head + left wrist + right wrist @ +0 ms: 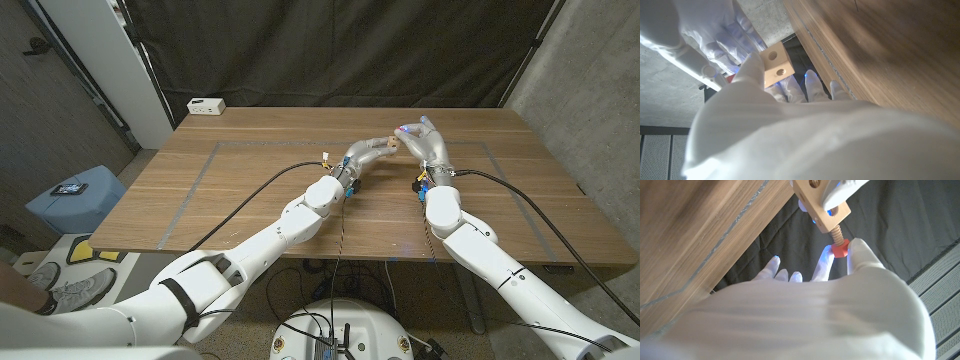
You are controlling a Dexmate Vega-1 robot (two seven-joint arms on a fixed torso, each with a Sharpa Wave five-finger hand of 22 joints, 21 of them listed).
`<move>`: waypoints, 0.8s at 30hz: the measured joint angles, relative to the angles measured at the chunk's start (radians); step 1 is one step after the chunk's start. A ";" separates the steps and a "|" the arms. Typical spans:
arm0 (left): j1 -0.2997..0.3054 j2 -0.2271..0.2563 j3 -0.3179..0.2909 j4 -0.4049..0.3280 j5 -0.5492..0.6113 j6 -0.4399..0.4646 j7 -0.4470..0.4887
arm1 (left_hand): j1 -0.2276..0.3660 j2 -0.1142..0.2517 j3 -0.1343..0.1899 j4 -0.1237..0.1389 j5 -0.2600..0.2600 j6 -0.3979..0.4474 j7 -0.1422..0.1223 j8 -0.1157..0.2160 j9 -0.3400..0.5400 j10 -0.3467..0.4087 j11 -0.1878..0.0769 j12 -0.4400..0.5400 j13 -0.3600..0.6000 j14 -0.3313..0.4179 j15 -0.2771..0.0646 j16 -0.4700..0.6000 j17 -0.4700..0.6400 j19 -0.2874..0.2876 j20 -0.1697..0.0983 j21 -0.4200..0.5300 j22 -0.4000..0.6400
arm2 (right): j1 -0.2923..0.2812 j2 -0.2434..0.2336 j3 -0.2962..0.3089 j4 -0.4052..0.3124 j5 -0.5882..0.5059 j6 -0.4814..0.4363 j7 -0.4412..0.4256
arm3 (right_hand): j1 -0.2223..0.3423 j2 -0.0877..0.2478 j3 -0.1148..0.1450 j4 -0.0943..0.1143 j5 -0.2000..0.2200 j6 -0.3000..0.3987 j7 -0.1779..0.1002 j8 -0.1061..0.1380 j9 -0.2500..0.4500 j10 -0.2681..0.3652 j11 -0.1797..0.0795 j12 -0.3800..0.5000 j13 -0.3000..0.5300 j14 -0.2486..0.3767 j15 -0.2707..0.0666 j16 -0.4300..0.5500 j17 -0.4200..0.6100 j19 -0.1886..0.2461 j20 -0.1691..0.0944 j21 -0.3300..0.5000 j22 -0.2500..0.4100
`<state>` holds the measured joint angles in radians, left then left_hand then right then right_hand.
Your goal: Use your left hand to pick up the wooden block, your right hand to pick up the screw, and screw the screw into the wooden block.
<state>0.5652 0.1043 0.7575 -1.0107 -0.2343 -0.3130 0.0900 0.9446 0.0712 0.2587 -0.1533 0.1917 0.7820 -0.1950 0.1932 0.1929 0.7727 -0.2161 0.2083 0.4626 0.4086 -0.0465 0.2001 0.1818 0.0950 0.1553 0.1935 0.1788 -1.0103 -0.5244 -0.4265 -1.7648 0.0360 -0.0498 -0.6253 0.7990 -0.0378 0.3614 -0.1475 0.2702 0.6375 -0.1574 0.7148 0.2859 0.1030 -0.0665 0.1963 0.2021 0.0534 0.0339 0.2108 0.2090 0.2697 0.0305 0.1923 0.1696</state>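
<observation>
Above the middle of the wooden table [250, 190], a little toward its far side, the two hands meet in the air. The left hand [368, 153] holds the wooden block [393, 143] between its thumb and fingers, lifted off the table; in the left wrist view the block [777, 65] is pale, with two round holes on its faces, and the fingers [812, 85] are closed around its lower part. The right hand [425, 145] is just beside it, almost touching. In the right wrist view the screw [839, 242] is seen with its wooden threaded shaft standing in a hole of the block [822, 205], and its orange head is pinched between the thumb and one finger [824, 262] of the right hand [840, 295], while the other fingers are spread apart. How deep the screw sits in the hole I cannot tell. At the far left corner of the table lies a small white box [207, 105]. On the floor to the left of the table stands a blue stool [75, 200].
</observation>
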 measured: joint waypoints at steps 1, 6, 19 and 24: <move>0.000 0.000 0.000 0.000 0.000 0.000 0.000 | 0.000 0.000 0.000 0.000 0.000 0.000 0.000 0.003 0.000 0.000 0.000 0.000 0.000 0.000 0.000 0.000 0.000 0.000 0.000 0.000 0.000 | 0.000 0.000 0.000 0.000 0.000 0.000 0.000 | 0.000 0.000 0.000 0.000 0.000 0.000 0.000 0.000 0.000 -0.002 -0.002 0.000 0.000 0.000 0.000 0.000 0.000 0.000 0.000 0.000 0.000; 0.000 -0.001 0.000 0.000 -0.002 0.001 0.000 | 0.000 0.000 0.000 0.000 0.000 0.000 0.000 0.003 0.001 0.000 0.000 0.000 0.000 0.000 0.000 0.000 0.000 0.000 0.000 0.000 0.000 | 0.000 0.000 0.000 0.000 0.000 0.000 0.000 | 0.000 0.000 -0.004 -0.004 0.000 0.006 -0.006 0.000 0.000 0.000 -0.004 0.000 0.000 0.000 0.000 0.000 0.000 0.000 0.000 0.000 0.000; 0.000 -0.002 -0.001 0.002 -0.004 0.002 0.000 | 0.000 0.000 0.000 0.000 0.000 0.000 0.000 0.003 0.000 0.000 0.000 0.000 0.000 0.000 0.000 0.000 0.000 0.000 0.000 0.000 0.000 | 0.002 0.001 -0.002 0.007 -0.001 0.001 0.001 | 0.000 0.000 -0.004 -0.004 0.000 0.006 -0.005 0.000 -0.003 0.004 -0.007 0.000 0.000 0.000 0.000 0.000 0.000 -0.006 -0.006 0.000 0.000; 0.001 -0.003 -0.001 0.002 -0.005 0.004 0.000 | 0.000 0.000 0.000 0.000 0.000 0.000 0.000 0.003 0.000 0.000 0.000 0.000 -0.004 0.000 0.000 0.000 0.000 0.000 0.000 0.000 0.000 | 0.003 0.002 -0.003 0.009 -0.001 0.001 0.002 | 0.000 0.000 -0.004 -0.004 0.000 0.005 -0.005 0.000 -0.003 0.004 -0.007 0.000 -0.001 0.000 0.000 0.000 0.000 -0.006 -0.005 0.000 0.000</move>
<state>0.5659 0.1016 0.7565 -1.0091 -0.2395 -0.3094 0.0899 0.9446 0.0711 0.2585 -0.1534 0.1916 0.7819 -0.1949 0.1959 0.1931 0.7726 -0.2160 0.2082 0.4586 0.4086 -0.0465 0.2001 0.1818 0.0950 0.1553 0.1935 0.1788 -1.0075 -0.5226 -0.4297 -1.7559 0.0347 -0.0485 -0.6234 0.7990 -0.0378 0.3574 -0.1515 0.2701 0.6430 -0.1628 0.7148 0.2829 0.1071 -0.0735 0.1964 0.2012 0.0535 0.0339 0.2107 0.2092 0.2642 0.0250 0.1923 0.1696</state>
